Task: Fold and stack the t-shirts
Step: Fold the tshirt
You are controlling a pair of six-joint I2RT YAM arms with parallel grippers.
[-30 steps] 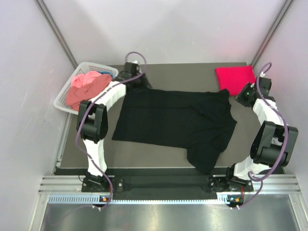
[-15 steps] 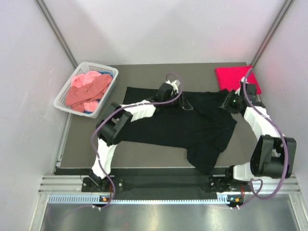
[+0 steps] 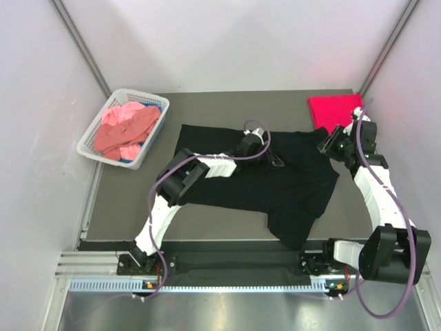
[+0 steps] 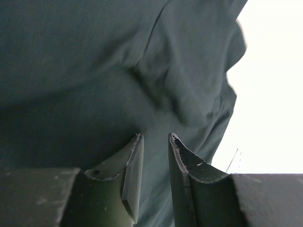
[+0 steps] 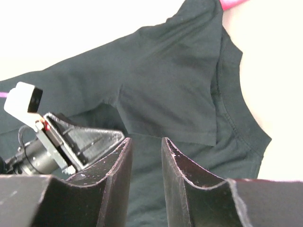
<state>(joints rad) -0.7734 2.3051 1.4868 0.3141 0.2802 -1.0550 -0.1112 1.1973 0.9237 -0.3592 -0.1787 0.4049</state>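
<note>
The black shirt (image 3: 289,187) lies spread flat across the middle of the table (image 3: 207,103), hem toward 9 o'clock and neck toward 3 o'clock. The far sleeve is folded in over the chest and the other reaches to 5 o'clock, near the arm bases. The red shirt (image 3: 335,112) sits folded in the table's 1 o'clock corner, its near edge just beside the black shirt's far shoulder. A white basket (image 3: 109,160) stands at 10 o'clock, well apart from both, with a crumpled pink shirt (image 3: 127,124) heaped inside. The left arm stretches across the black shirt, and the left gripper (image 4: 155,138) hangs low over the wrinkled chest, a little toward 12 o'clock from the shirt's middle. Its jaws are a narrow gap apart with no cloth pinched between them. The right gripper (image 5: 146,141) is by the far shoulder at the shirt's 2 o'clock. It points back over the shoulder and collar, jaws likewise parted and empty.
</note>
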